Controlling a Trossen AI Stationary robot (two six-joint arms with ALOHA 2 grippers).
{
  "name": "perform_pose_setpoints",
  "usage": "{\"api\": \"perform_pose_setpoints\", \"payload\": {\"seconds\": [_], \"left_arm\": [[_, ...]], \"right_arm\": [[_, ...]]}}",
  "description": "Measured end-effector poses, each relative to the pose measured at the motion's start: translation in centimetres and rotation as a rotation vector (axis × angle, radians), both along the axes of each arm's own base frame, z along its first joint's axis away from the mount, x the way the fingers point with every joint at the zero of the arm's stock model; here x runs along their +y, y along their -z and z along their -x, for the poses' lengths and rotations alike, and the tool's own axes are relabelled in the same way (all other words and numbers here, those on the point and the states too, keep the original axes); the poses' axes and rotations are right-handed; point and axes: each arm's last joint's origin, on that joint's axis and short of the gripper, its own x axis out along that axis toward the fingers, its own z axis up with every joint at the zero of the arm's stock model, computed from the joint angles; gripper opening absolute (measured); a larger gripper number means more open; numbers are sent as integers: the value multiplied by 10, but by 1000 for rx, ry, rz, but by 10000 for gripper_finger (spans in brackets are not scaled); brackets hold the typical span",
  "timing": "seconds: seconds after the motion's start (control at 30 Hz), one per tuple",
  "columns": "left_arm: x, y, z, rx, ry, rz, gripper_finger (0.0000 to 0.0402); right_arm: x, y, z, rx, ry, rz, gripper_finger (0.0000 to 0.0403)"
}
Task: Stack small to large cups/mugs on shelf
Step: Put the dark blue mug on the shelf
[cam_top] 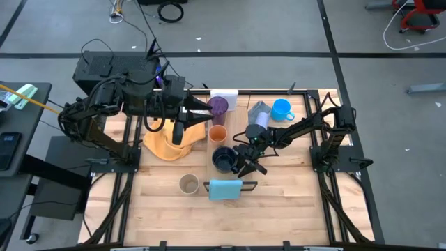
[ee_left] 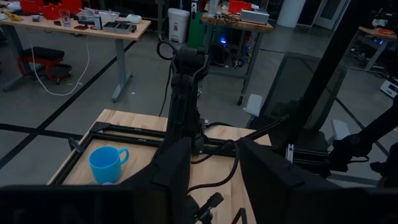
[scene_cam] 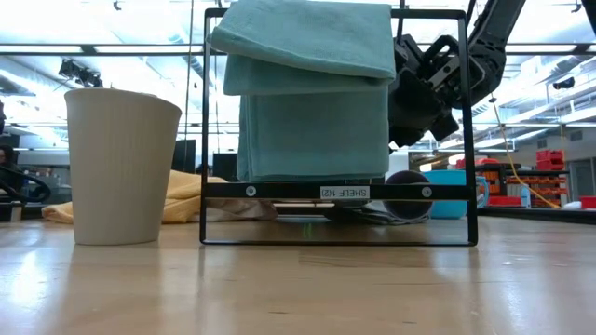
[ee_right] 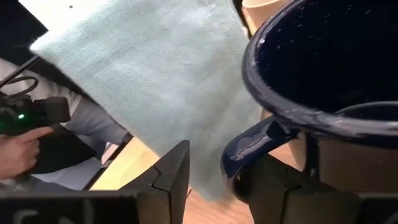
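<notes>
In the high view the shelf (cam_top: 215, 148) runs from far to near, with a white piece at its far end and a light-blue cloth (cam_top: 224, 188) at its near end. On it stand the dark purple tumbler (cam_top: 219, 106), the orange cup (cam_top: 217, 134) and the navy mug (cam_top: 224, 159). The beige cup (cam_top: 189, 184) stands on the table left of the shelf. The bright blue mug (cam_top: 281, 109) and the lavender cup (cam_top: 256, 120) are to its right. My right gripper (cam_top: 242, 160) is open at the navy mug's right side. My left gripper (cam_top: 206, 111) is open, just left of the tumbler. My right gripper (ee_right: 214, 177) comes level from the table's right, its open fingers either side of the navy mug's handle (ee_right: 249, 146). The handle lies close to one finger (ee_right: 280, 183); I cannot tell whether they touch. The mug stands upright on the shelf.
A yellow cloth (cam_top: 166, 143) lies left of the shelf under my left arm, and a grey cloth (cam_top: 259, 108) lies by the blue mug. In the low view the beige cup (scene_cam: 121, 167) stands well back from the table's near edge. The near half of the table has free room.
</notes>
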Motion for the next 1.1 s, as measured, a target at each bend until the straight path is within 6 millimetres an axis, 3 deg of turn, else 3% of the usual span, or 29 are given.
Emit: {"api": "perform_pose_setpoints", "payload": {"seconds": [0.73, 1.1], "left_arm": [[0, 1, 0, 7, 0, 0, 152], [0, 2, 0, 20, -1, -1, 145]], "right_arm": [[-6, 2, 1, 24, 40, 9, 140], [-17, -16, 15, 47, 51, 52, 140]]}}
